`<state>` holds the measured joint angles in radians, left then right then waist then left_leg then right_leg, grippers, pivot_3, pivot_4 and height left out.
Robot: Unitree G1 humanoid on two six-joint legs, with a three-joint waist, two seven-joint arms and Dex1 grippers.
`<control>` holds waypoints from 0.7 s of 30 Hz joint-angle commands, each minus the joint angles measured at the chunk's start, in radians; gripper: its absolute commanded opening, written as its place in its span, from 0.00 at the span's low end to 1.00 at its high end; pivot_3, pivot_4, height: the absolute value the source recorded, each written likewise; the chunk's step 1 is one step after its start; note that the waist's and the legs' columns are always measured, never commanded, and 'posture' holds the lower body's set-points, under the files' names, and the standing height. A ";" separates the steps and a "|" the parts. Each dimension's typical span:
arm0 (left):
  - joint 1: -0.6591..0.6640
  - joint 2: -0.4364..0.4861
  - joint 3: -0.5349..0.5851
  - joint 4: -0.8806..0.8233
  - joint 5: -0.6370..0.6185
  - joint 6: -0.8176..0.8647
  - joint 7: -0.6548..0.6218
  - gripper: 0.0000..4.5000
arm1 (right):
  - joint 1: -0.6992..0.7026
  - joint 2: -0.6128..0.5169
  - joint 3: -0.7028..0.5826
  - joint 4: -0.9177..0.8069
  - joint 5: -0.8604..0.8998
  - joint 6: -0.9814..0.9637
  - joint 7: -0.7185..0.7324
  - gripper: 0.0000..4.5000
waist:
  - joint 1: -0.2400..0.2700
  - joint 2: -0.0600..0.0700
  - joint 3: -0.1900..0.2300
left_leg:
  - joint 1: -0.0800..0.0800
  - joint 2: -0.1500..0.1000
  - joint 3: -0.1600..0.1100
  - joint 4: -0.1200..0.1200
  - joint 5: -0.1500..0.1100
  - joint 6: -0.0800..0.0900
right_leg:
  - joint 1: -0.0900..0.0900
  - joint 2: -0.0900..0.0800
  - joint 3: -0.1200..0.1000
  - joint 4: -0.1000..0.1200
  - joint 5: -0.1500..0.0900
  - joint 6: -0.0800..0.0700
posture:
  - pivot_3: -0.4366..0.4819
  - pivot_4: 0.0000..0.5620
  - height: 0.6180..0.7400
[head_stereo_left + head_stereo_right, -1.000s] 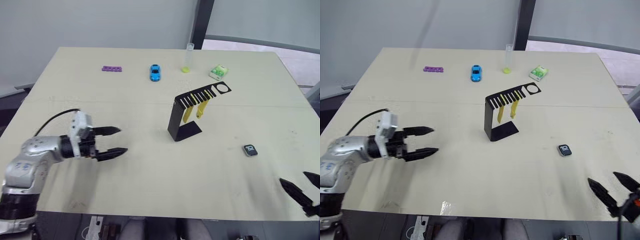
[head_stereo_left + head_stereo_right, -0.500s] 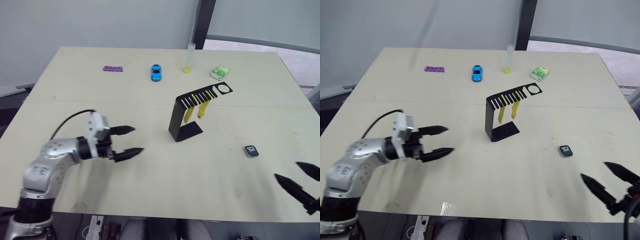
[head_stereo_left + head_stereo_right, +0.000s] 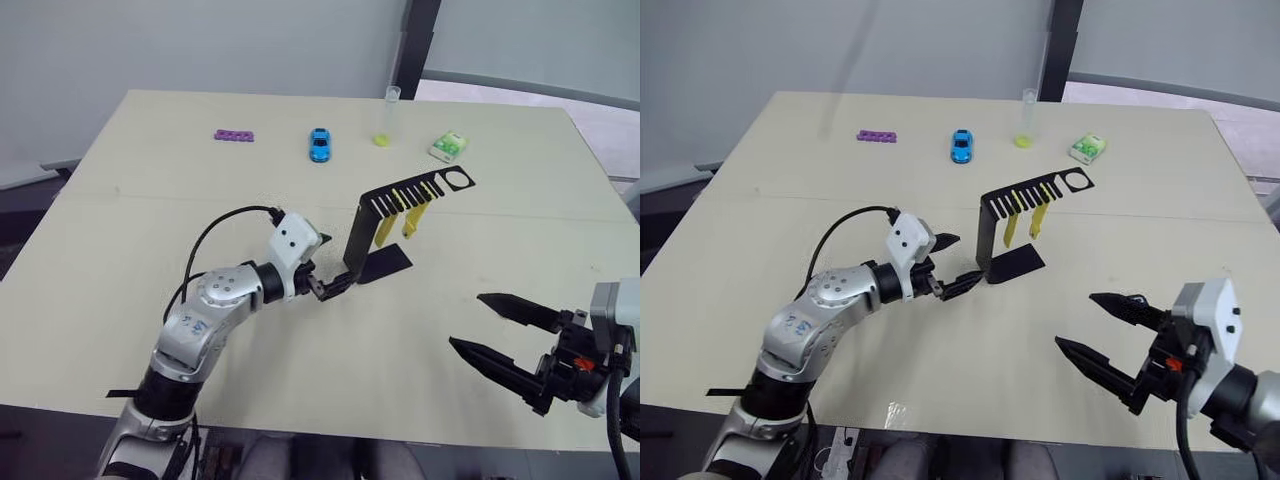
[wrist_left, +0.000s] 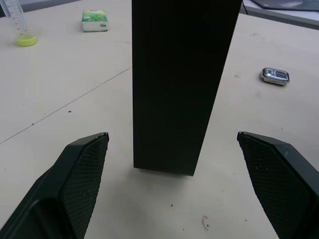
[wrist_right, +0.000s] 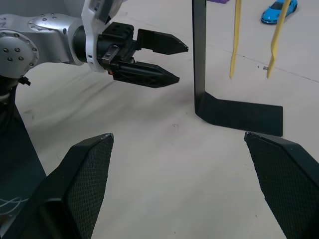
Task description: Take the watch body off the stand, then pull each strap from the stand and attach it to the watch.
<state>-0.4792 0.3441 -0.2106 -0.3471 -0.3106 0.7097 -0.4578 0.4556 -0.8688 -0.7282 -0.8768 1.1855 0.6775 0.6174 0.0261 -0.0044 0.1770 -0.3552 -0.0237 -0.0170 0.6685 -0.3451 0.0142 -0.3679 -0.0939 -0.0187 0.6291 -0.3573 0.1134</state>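
Observation:
The black stand (image 3: 355,240) is upright mid-table, and two yellow straps (image 3: 383,230) (image 3: 412,222) hang from its slotted top arm. My left gripper (image 3: 338,258) is open, its fingertips low on either side of the stand's upright and just short of it; the left wrist view has the upright (image 4: 179,84) centred between the fingers (image 4: 82,169). The watch body (image 4: 274,75) lies on the table to the right of the stand. My right gripper (image 3: 466,320) hovers open over the near right of the table, pointing toward the stand (image 5: 199,59) and the left gripper (image 5: 159,62).
Along the far edge of the table stand a purple piece (image 3: 233,135), a blue toy car (image 3: 320,144), a clear tube with a yellow bottom (image 3: 387,118) and a green-white box (image 3: 449,146). The stand's flat foot (image 3: 387,264) points to the right.
My left gripper has travelled right across the table to the stand's upright, staying open. My right gripper has moved inward and left over the table. The camera has shifted slightly.

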 commanded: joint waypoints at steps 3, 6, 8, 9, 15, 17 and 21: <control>-0.036 -0.037 -0.017 0.035 0.045 -0.036 0.015 1.00 | -0.039 -0.018 0.033 -0.013 0.022 0.000 -0.047 0.99 | 0.001 0.000 0.000 | 0.000 0.000 0.000 0.000 0.000 0.000 | 0.000 0.000 0.000 0.000 0.000 0.000 | 0.48 0.27 1.00; -0.041 -0.056 -0.012 0.062 0.066 -0.042 0.029 1.00 | -0.058 -0.018 0.055 -0.011 0.015 -0.003 -0.060 0.99 | 0.001 0.000 0.000 | -0.001 0.000 0.000 0.000 0.000 0.000 | 0.000 0.000 -0.001 0.000 0.000 0.000 | 0.48 0.27 1.00; -0.047 -0.076 -0.020 0.086 0.080 -0.052 0.037 1.00 | -0.081 -0.015 0.080 -0.004 0.004 -0.008 -0.073 0.99 | 0.000 0.000 0.000 | -0.001 0.000 0.000 0.000 0.000 0.000 | 0.000 0.000 -0.001 0.000 0.000 0.000 | 0.48 0.27 1.00; -0.049 -0.085 -0.023 0.096 0.088 -0.058 0.039 1.00 | -0.089 -0.014 0.090 -0.002 0.000 -0.009 -0.078 0.99 | -0.001 0.000 0.000 | -0.001 0.000 0.000 0.001 0.000 0.000 | 0.000 0.000 -0.001 0.000 0.000 0.000 | 0.48 0.27 1.00; -0.067 -0.116 -0.028 0.142 0.133 -0.079 0.059 1.00 | -0.104 -0.003 0.117 0.004 -0.026 -0.016 -0.084 0.99 | 0.001 0.000 0.000 | -0.001 0.000 0.000 0.001 0.000 0.000 | 0.000 0.000 -0.001 0.000 0.000 0.000 | 0.48 0.27 1.00; -0.075 -0.118 -0.029 0.154 0.147 -0.088 0.063 1.00 | -0.102 0.000 0.119 0.005 -0.034 -0.019 -0.083 0.99 | 0.001 0.000 0.000 | -0.001 0.000 0.000 0.001 0.000 0.000 | 0.000 0.000 -0.002 0.000 0.000 0.000 | 0.48 0.27 1.00; -0.088 -0.121 -0.030 0.175 0.179 -0.112 0.072 1.00 | -0.107 0.012 0.129 0.009 -0.053 -0.025 -0.086 0.99 | 0.000 0.000 0.000 | -0.001 0.000 0.000 0.001 0.000 0.000 | -0.001 0.000 -0.001 0.000 0.000 0.000 | 0.48 0.27 1.00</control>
<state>-0.5474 0.2276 -0.2443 -0.1612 -0.1472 0.6237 -0.3953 0.3568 -0.8638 -0.5941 -0.8588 1.1371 0.6753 0.5429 0.0265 -0.0048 0.1770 -0.3563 -0.0236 -0.0174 0.6698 -0.3451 0.0143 -0.3684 -0.0938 -0.0202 0.6292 -0.3572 0.1137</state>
